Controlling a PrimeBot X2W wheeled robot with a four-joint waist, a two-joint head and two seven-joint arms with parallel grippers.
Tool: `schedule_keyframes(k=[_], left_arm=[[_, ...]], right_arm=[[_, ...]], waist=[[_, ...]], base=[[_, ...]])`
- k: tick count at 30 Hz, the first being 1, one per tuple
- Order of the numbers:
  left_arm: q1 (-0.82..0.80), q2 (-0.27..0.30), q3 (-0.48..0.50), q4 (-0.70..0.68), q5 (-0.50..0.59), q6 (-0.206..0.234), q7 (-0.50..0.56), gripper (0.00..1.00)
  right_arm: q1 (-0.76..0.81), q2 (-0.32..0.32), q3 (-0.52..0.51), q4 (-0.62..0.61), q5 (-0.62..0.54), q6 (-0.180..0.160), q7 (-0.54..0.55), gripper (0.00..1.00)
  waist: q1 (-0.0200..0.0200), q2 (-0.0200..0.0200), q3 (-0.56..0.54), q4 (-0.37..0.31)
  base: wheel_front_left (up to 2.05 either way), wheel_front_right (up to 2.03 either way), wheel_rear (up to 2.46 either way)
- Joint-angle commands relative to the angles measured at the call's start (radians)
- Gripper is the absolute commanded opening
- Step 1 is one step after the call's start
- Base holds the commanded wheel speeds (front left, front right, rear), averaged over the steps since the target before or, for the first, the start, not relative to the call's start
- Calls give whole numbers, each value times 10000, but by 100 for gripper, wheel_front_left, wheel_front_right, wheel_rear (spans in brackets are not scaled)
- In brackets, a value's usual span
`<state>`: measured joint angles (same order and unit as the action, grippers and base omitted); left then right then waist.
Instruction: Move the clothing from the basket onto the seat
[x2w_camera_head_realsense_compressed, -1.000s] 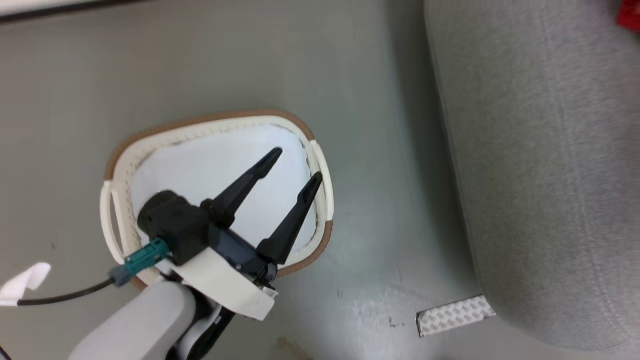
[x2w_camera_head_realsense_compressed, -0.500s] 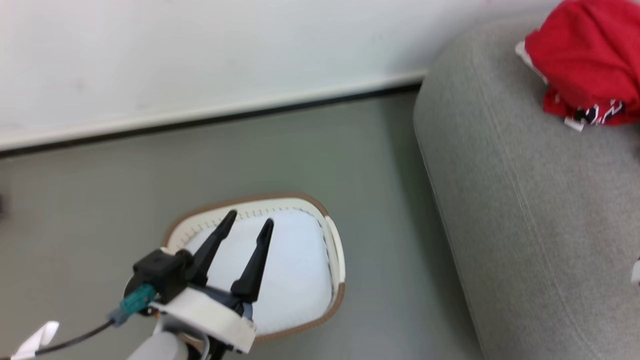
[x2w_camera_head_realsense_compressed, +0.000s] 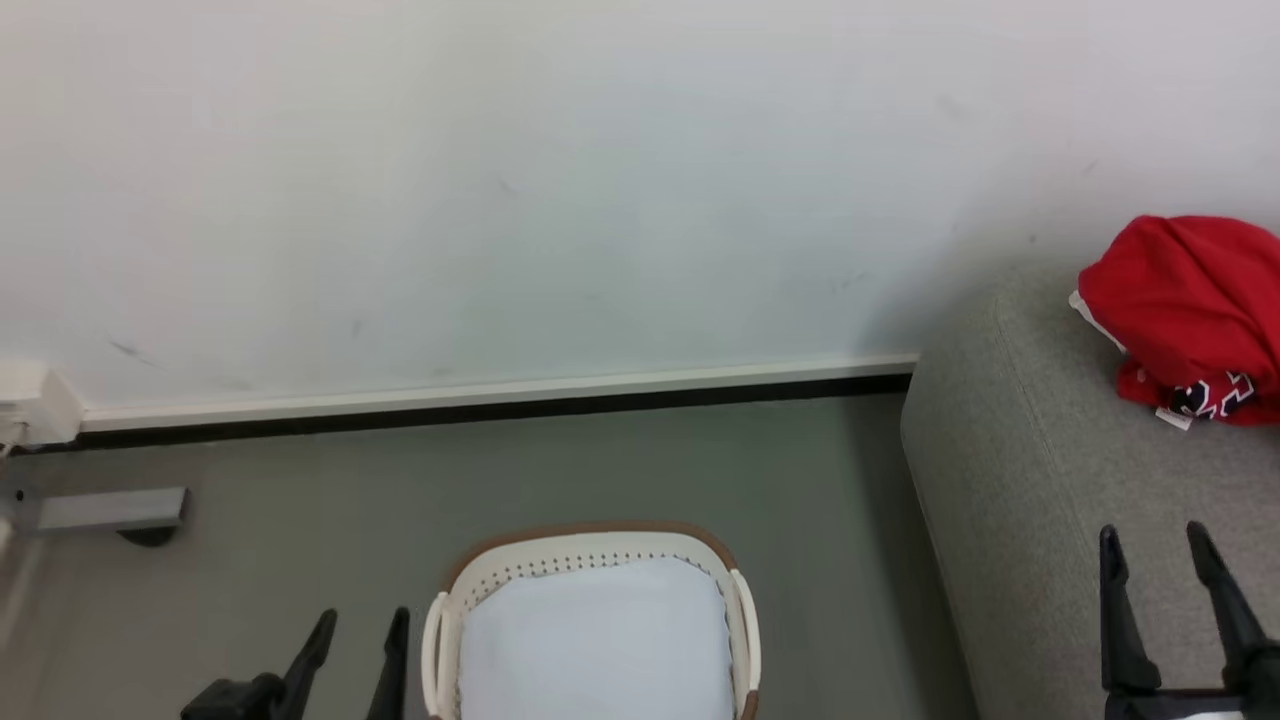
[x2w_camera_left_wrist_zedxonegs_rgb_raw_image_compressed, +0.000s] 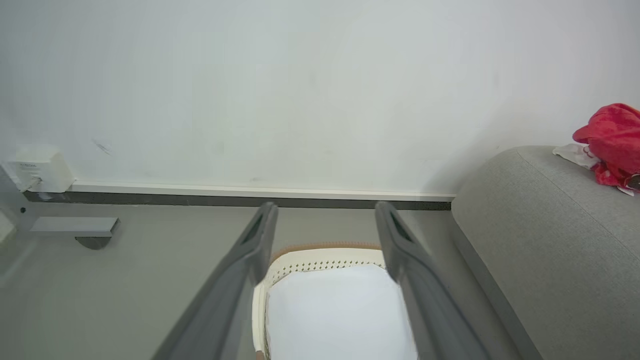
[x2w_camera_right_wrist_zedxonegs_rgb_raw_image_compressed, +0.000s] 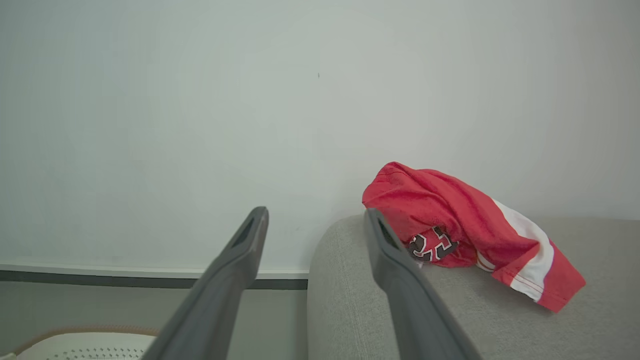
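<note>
Nearest, lower left of the head view: my left pincer (x2w_camera_head_realsense_compressed: 364, 616) stands open and empty beside the basket (x2w_camera_head_realsense_compressed: 590, 531). A second ago it hung over the liner (x2w_camera_head_realsense_compressed: 595, 640); the camera has since tilted up toward the wall (x2w_camera_head_realsense_compressed: 600, 200).

Lower right: my right pincer (x2w_camera_head_realsense_compressed: 1150, 535) is spread wide, holding nothing, over the seat (x2w_camera_head_realsense_compressed: 1020, 520).

Basket: oval, hard cream plastic, perforated sides, brown woven-look rim. The liner inside is smooth and white, and no red shows on the part visible.

Seat: grey, coarse weave, rounded edge.

Farthest, upper right: the clothing (x2w_camera_head_realsense_compressed: 1185, 300), a soft crumpled red heap with white bands and lettering, lies on the seat near the wall.

Judgement: the transfer looks complete, with both arms drawn back.
</note>
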<state>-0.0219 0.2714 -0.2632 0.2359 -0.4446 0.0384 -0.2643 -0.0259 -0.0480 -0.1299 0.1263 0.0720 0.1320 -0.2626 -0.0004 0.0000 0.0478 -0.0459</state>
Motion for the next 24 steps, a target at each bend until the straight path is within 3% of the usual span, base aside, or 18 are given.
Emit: schedule_keyframes(k=[1, 8, 14, 24], left_arm=[[242, -127, 229, 78, 269, -133, 2, 100], [784, -798, 1370, 322, 1344, -796, 1, 100], [968, -1334, 2132, 292, 1998, -1109, 1, 100], [978, -1818, 2764, 215, 2548, -1519, 0, 100]], right_arm=[[274, -45, 150, -96, 198, -26, -29, 100], [998, -40, 766, 220, 714, -25, -28, 100], [1084, -48, 1264, 799, 755, -26, -16, 100], [921, -41, 1226, 1132, 881, -25, -17, 100]], waist=[[4, 0, -505, 330], [4, 0, -843, 341], [4, 0, -943, 338], [4, 0, -904, 506]], base=[[0, 0, 0], [0, 0, 0], [0, 0, 0], [0, 0, 0]])
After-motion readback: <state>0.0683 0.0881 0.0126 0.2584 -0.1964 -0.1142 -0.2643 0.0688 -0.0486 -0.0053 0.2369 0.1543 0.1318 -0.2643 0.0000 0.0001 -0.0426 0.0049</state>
